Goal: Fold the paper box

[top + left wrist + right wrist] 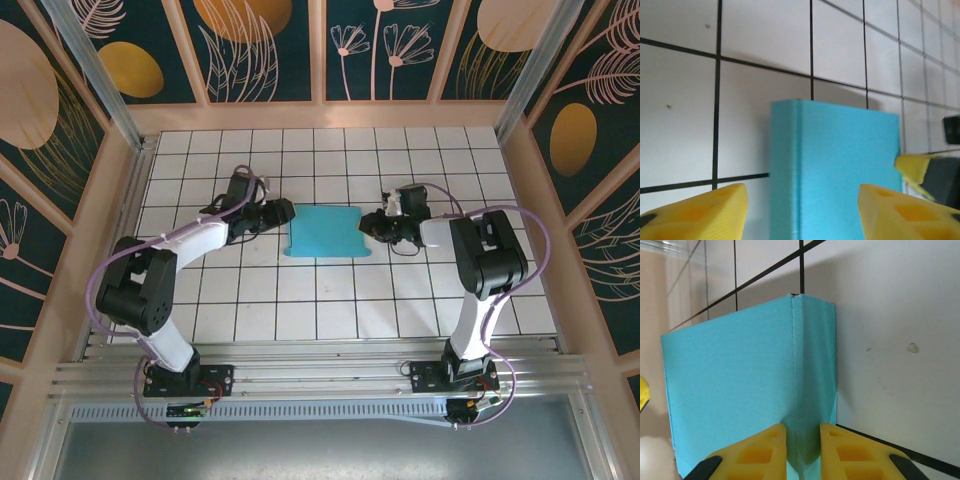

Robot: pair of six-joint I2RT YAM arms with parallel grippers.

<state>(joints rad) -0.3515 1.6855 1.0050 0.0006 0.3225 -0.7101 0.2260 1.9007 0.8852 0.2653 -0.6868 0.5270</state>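
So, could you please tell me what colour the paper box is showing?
The paper box shows plain teal, clearest in the right wrist view.

Count as I read it from the remote station:

- Paper box: one, a single teal piece.
- Bench: one, tiled.
- Arms: two, the left arm and the right arm.
- Pincers: two, the left pincer and the right pincer.
- Fingers: two yellow fingers per pincer in each wrist view, four in all.
- Loose items on the bench: one, the box itself.
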